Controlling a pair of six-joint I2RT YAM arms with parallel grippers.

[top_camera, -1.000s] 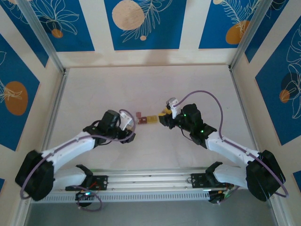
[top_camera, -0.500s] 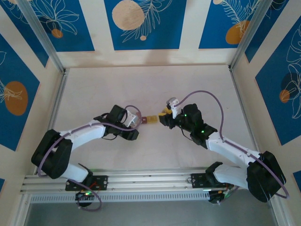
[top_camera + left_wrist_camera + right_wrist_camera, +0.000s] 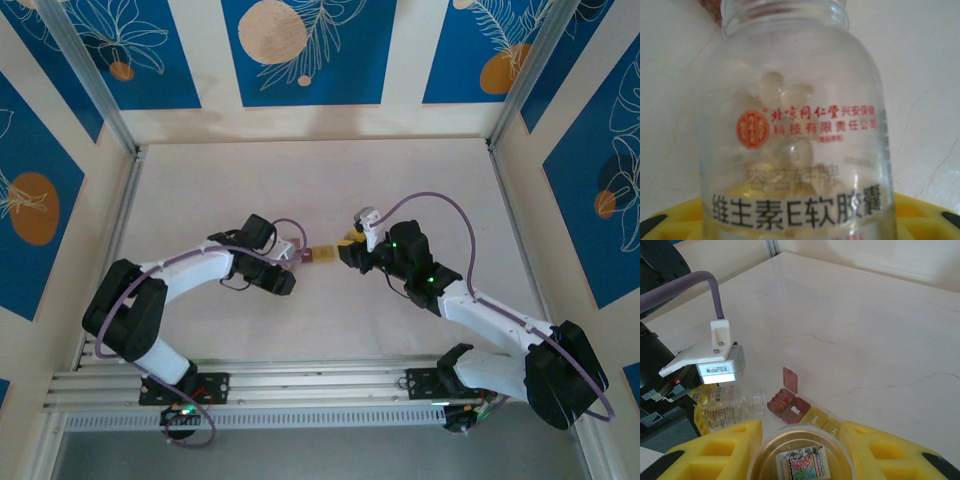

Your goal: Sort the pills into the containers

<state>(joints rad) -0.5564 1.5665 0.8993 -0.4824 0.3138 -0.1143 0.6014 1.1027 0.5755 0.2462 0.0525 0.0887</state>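
The left gripper (image 3: 795,220) is closed on 1 clear bottle (image 3: 800,150). Its yellow fingers (image 3: 670,220) clamp the sides near the base, and the bottle is tipped over with its neck leading. The pills (image 3: 787,92) are pale capsules inside it, and they overlap too much to count. The right gripper (image 3: 802,455) is drawn in tight on 1 clear round item (image 3: 801,460) with a printed label showing. Just what the item is, and whether there is anything to it besides the label, I cannot tell.

Outward from the jaws, the containers (image 3: 799,409) sit about the middle of the table (image 3: 200,190), between the 2 grippers. They form 1 short strip with 2 dark red compartments at the left arm's end. 2 yellow ones show at the right arm's end before the round item's rim hides the rest. 1 lid (image 3: 790,380) stands open, on the outermost dark red compartment.

The coming pour seems to turn on the bottle's mouth. Its long axis runs roughly in line with the strip. The mouth stops just beside the open dark red compartment, which lies straight ahead and slightly off to 1 side. I cannot tell whether they touch. The left arm is the nearer one to that compartment, and the right is nearer the yellow end.
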